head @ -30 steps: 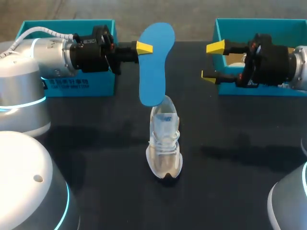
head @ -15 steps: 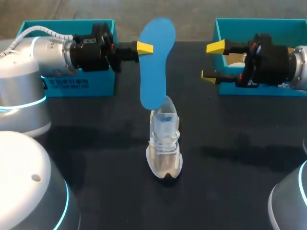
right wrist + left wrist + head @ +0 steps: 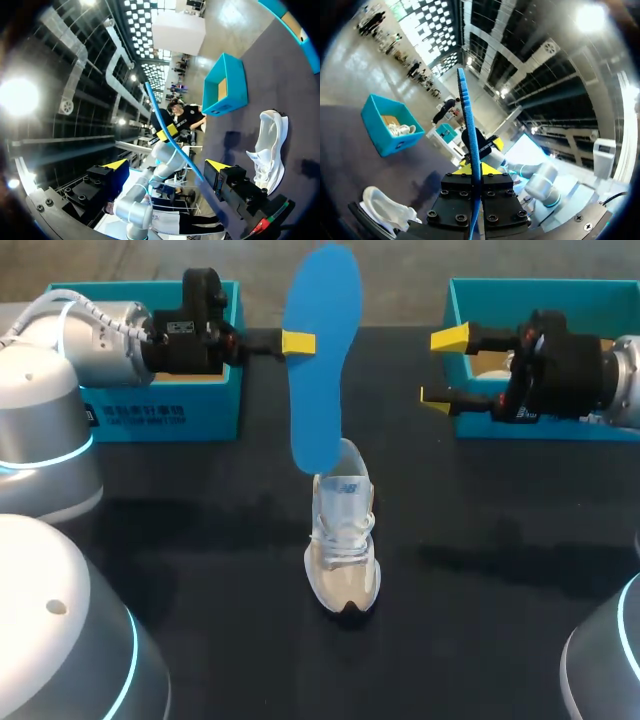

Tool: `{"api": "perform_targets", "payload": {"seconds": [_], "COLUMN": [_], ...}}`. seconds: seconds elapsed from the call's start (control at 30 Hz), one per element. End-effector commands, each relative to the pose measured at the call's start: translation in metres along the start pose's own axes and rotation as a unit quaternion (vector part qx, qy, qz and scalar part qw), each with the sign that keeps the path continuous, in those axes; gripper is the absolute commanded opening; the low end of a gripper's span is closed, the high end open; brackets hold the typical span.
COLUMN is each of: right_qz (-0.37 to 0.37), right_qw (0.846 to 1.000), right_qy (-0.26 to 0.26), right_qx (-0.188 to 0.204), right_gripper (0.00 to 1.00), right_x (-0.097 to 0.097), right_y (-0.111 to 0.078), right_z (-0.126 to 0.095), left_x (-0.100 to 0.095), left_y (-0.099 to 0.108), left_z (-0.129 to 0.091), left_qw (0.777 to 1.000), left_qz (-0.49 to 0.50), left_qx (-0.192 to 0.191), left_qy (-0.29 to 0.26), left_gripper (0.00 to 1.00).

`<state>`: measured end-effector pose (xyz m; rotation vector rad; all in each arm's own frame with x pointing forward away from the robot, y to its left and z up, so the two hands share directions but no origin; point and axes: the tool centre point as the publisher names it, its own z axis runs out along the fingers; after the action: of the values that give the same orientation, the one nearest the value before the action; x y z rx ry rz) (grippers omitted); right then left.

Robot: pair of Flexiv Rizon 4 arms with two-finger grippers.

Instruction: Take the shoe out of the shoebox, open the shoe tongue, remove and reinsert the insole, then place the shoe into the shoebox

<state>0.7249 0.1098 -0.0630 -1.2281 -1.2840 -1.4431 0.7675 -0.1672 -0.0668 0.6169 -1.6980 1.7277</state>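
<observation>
**Head view.**
- Left gripper [image 3: 298, 342]: I have it clamped on the blue insole [image 3: 322, 355], pinching one long edge in the upper half.
- The insole hangs nearly upright over the table's [image 3: 200, 560] middle. Its lower end overlaps the heel opening of the shoe [image 3: 343, 540]; I cannot tell whether it touches.
- The shoe stands mid-table, toe toward the near edge, with nothing holding it.
- Right gripper [image 3: 443, 369]: fingers spread and empty, at the near wall of the right shoebox [image 3: 540, 290] in the far right corner.
- The left shoebox [image 3: 160, 410] sits in the far left corner.

**Left wrist view.**
- The insole [image 3: 469, 125] runs edge-on between my fingers, with the shoe [image 3: 385, 207] low beside them.
- Risk: the grip is thin and off-centre, so the insole could pivot or slide out once its tip meets the shoe.

**Right wrist view.**
- The insole [image 3: 170, 132] bows slightly, and the shoe [image 3: 270, 145] stands free on the table.
- Risk: pressing the insole in unbraced could tip or push the shoe.
- Risk: the flexible end may fold against the collar or tongue rather than enter.
</observation>
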Motion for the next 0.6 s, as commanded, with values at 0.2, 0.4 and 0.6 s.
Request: {"api": "perform_targets", "payload": {"seconds": [0.2, 0.4, 0.6], "right_qz": [0.001, 0.001, 0.001], "right_qw": [1.000, 1.000, 1.000], "right_qy": [-0.001, -0.001, -0.001], "right_qx": [-0.001, -0.001, -0.001], "right_gripper": [1.00, 1.00, 1.00], "right_x": [-0.0001, -0.0001, -0.0001], "right_y": [0.0008, 0.0008, 0.0008], "right_z": [0.0031, 0.0031, 0.0031], "left_x": [-0.0080, -0.0081, -0.0067], "left_y": [-0.0035, -0.0048, -0.0076], "left_z": [-0.0055, -0.0068, -0.0072], "left_qw": [0.915, 0.879, 0.877], "left_qz": [0.401, 0.476, 0.481], "left_qx": [-0.049, -0.028, -0.011], "left_qy": [0.003, 0.010, 0.008], "left_gripper": [0.00, 0.00, 0.00]}}
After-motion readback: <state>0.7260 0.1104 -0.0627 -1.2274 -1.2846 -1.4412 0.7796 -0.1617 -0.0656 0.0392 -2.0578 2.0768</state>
